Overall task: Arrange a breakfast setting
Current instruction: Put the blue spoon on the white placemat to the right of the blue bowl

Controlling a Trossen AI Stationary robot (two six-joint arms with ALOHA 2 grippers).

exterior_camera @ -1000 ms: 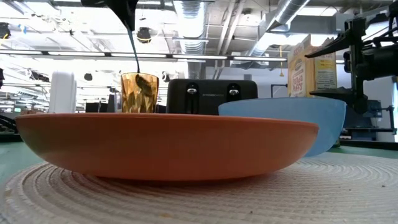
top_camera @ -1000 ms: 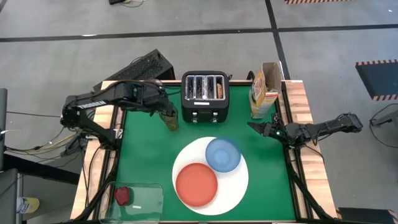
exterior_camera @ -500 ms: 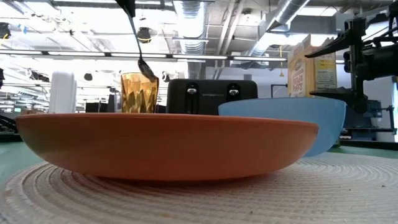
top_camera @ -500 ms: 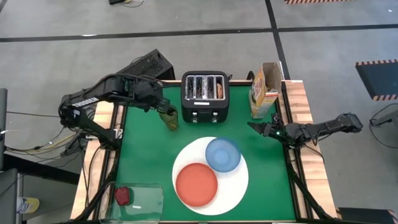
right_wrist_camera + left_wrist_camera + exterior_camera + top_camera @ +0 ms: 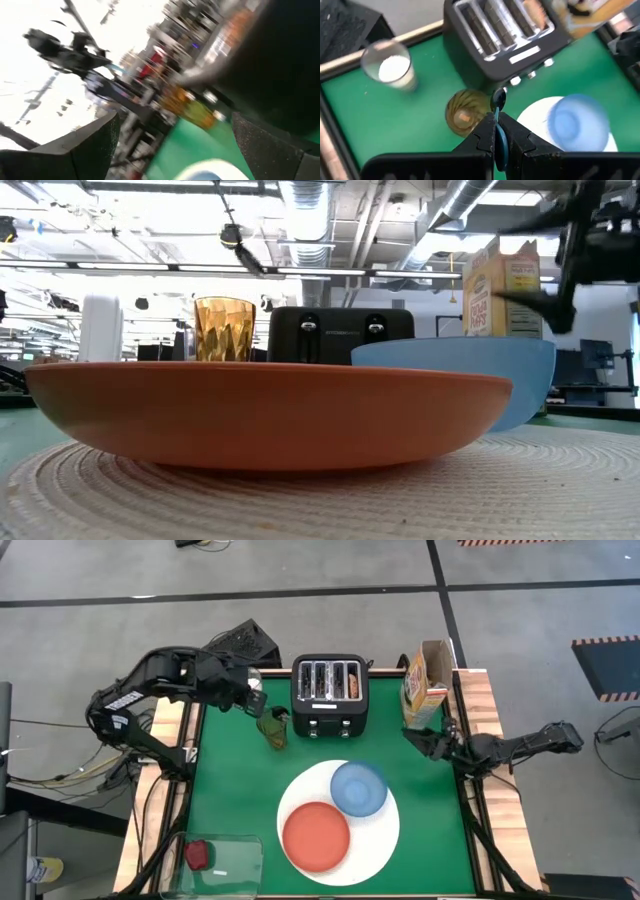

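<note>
Two jaws of my left gripper (image 5: 496, 131) are pressed together on the small dark spoon (image 5: 498, 101), held above the amber glass (image 5: 272, 726) so it can travel to the blue bowl (image 5: 359, 788), which sits on the large white round plate (image 5: 385, 830) beside the orange-red plate (image 5: 316, 835). My right gripper (image 5: 418, 736) has its jaws apart, near the cereal box (image 5: 425, 683), probably to take it.

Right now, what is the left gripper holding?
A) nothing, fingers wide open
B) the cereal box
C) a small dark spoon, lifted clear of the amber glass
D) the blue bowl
C: in the left wrist view the left gripper has its fingers pressed together on the small dark spoon, whose bowl hangs above the amber glass beside the toaster.
</note>
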